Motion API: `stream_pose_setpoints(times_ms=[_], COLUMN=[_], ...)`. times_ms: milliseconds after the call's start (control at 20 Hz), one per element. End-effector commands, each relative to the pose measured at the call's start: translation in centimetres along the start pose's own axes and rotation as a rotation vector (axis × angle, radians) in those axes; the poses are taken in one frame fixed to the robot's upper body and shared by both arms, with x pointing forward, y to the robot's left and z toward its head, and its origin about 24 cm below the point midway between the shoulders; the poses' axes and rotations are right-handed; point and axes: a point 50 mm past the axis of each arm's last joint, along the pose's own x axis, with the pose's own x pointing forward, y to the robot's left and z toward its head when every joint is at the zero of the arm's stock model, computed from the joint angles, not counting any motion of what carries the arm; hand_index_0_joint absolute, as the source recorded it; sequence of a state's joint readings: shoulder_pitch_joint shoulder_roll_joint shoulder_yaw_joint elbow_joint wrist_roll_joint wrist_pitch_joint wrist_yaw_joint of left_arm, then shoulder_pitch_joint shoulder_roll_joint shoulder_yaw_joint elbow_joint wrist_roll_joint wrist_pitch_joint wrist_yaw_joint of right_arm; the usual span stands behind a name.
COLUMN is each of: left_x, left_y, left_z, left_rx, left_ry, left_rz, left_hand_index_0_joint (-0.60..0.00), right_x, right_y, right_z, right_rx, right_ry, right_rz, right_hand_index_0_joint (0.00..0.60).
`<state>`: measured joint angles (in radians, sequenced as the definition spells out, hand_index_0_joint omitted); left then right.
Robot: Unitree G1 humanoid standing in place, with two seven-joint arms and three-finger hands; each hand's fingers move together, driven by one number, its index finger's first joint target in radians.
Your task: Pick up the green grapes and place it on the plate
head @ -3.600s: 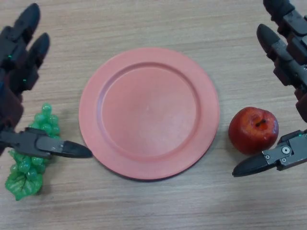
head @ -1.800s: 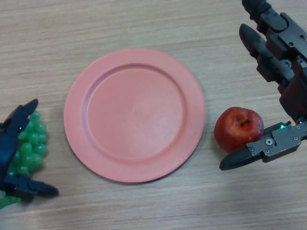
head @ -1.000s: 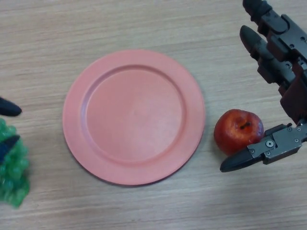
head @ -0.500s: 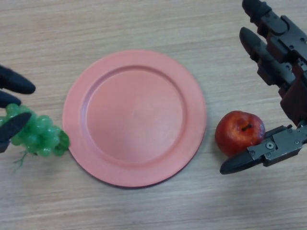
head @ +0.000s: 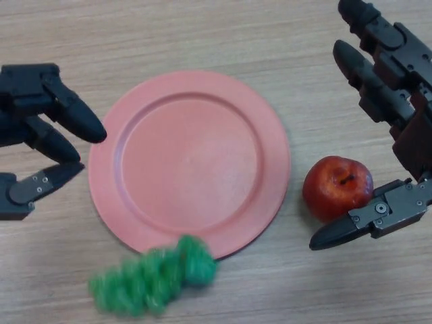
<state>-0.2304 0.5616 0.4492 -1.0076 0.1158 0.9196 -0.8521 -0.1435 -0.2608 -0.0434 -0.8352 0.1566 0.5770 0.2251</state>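
The green grapes (head: pixel 154 281) are at the plate's front edge, below and right of my left hand, with their right end just over the rim. The pink plate (head: pixel 189 162) sits in the middle of the wooden table with nothing on it. My left hand (head: pixel 50 111) is at the plate's left rim, fingers nearly closed and holding nothing, apart from the grapes. My right hand (head: pixel 405 128) is open at the far right and idle.
A red apple (head: pixel 337 187) stands right of the plate, between my right hand's thumb and fingers but not gripped.
The grapes have left my left hand and moved right and toward the front, ending by the plate's front rim. My left hand has moved right with its fingers nearly closed. The right hand has not moved.
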Motion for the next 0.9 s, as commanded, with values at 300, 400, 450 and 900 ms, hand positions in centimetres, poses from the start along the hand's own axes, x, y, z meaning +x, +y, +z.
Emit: stream_pose_setpoints(times_ms=[300, 400, 450, 900], left_x=[-0.3, -0.1, 0.1, 1.1], left_y=[3.4, 3.9, 3.8, 2.8], left_z=[3.1, 3.3, 3.2, 0.0], left_rx=[0.354, 0.303, 0.279, -0.117], left_ry=[-0.300, -0.349, -0.354, -0.410], left_rz=[0.495, 0.582, 0.589, 0.510], left_hand_index_0_joint=[-0.600, -0.600, -0.600, 0.000], right_x=[-0.7, -0.6, -0.6, 0.2], right_y=[-0.7, -0.7, -0.7, -0.2], right_z=[2.9, 2.9, 2.9, 3.2], right_rx=[-0.061, -0.064, -0.065, -0.084], right_ry=[-0.201, -0.199, -0.198, -0.188], right_rz=[-0.034, -0.036, -0.037, -0.033], right_hand_index_0_joint=[0.000, 0.000, 0.000, 0.000])
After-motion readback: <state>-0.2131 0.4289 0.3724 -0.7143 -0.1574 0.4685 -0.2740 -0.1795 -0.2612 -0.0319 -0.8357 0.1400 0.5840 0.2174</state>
